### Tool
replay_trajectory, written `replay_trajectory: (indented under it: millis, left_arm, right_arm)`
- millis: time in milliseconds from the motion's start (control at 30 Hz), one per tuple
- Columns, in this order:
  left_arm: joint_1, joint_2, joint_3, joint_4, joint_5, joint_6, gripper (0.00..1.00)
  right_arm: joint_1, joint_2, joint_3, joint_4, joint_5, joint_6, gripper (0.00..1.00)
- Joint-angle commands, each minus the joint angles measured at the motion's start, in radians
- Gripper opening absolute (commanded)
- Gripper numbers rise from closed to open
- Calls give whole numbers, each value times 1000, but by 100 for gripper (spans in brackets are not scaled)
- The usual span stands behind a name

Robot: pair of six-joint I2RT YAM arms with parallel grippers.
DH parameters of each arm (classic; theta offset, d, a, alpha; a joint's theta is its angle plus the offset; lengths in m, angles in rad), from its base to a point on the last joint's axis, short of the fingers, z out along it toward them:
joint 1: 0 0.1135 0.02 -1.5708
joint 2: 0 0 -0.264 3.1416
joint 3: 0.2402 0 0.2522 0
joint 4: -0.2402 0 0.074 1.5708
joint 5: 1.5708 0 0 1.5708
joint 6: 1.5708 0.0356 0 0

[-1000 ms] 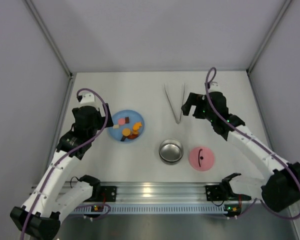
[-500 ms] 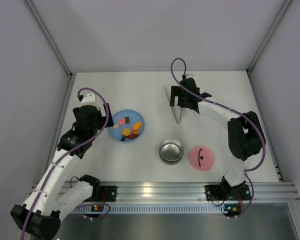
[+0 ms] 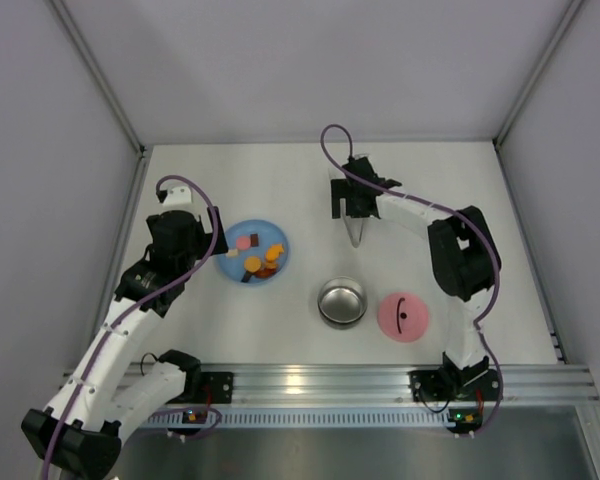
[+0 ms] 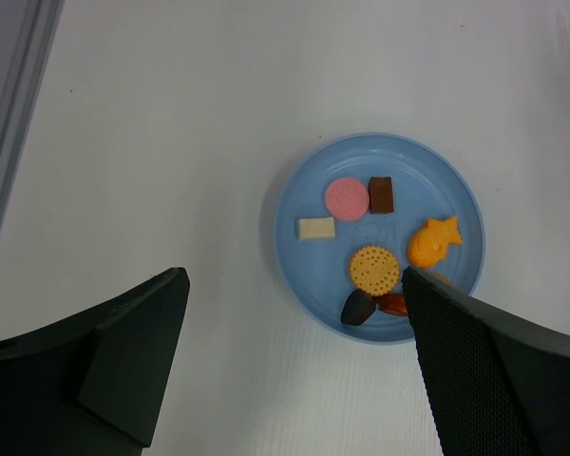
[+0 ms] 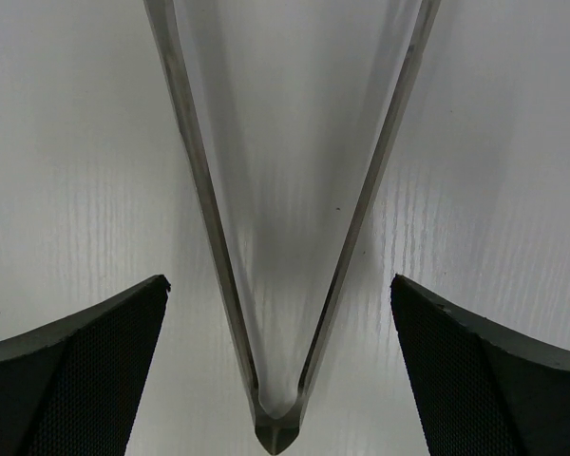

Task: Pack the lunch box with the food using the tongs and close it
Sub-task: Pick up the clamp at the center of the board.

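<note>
The tongs (image 3: pixel 357 236) lie on the table as a narrow V, joint toward the arms. My right gripper (image 3: pixel 353 212) hangs over them, open, a finger on each side of the V. In the right wrist view both slim arms of the tongs (image 5: pixel 199 171) run between the gripper's (image 5: pixel 277 313) fingers without touching them. The steel lunch box (image 3: pixel 342 302) stands empty, its pink lid (image 3: pixel 403 316) beside it on the right. The food (image 4: pixel 373 269), several small pieces, lies on a blue plate (image 4: pixel 437 190). My left gripper (image 4: pixel 294 351) is open and empty, just left of the plate (image 3: pixel 227 262).
Grey walls enclose the table on the left, back and right. An aluminium rail (image 3: pixel 310 385) with the arm bases runs along the near edge.
The right arm has swung left from beside the tongs to directly over them, jaws still wide. The left arm, plate, bowl and lid have not moved.
</note>
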Motion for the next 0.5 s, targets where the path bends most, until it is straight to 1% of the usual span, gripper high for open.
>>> replay_trajectory:
  millis: [0, 167, 467]
  left_arm:
    - [3, -9, 31, 21, 13, 0, 99]
    - [5, -7, 32, 21, 15, 2, 99]
    - [3, -4, 34, 17, 12, 2, 99]
  right_arm:
    - [14, 13, 31, -40, 31, -23, 99]
    - [16, 46, 37, -39, 13, -34, 99]
    - [16, 101, 69, -44, 27, -33, 98]
